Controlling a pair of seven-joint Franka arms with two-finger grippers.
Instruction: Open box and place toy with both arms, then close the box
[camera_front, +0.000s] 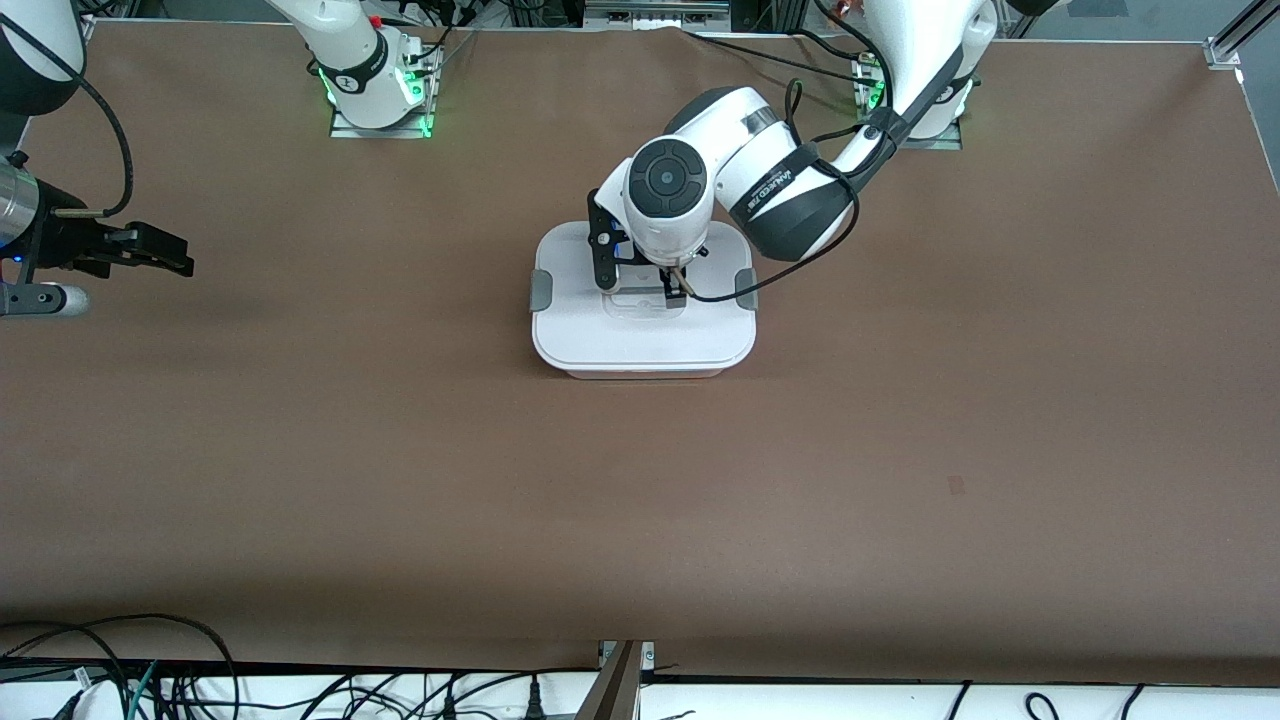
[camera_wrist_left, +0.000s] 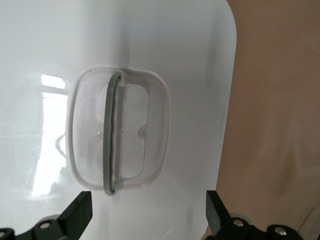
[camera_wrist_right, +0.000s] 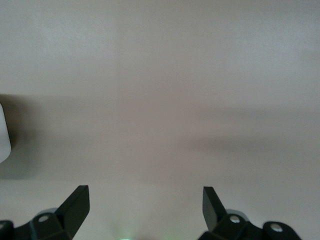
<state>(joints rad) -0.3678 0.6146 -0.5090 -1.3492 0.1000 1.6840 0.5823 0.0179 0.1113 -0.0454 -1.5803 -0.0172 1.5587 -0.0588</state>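
The box (camera_front: 640, 340) stands at the table's middle with its white lid on and a grey clip (camera_front: 540, 290) at each end. My left gripper (camera_front: 642, 285) hovers low over the lid, open and empty. In the left wrist view its fingertips (camera_wrist_left: 80, 212) straddle bare lid just short of the recessed handle (camera_wrist_left: 114, 135). My right gripper (camera_front: 165, 255) is open and empty above bare table at the right arm's end, well apart from the box. The right wrist view shows its open gripper (camera_wrist_right: 145, 205) over brown table. The toy is out of view.
The brown table (camera_front: 640, 520) spreads wide around the box. The arms' base plates (camera_front: 380, 120) stand along the edge farthest from the camera. Cables (camera_front: 150, 680) run along the nearest edge. A small dark mark (camera_front: 957, 485) lies toward the left arm's end.
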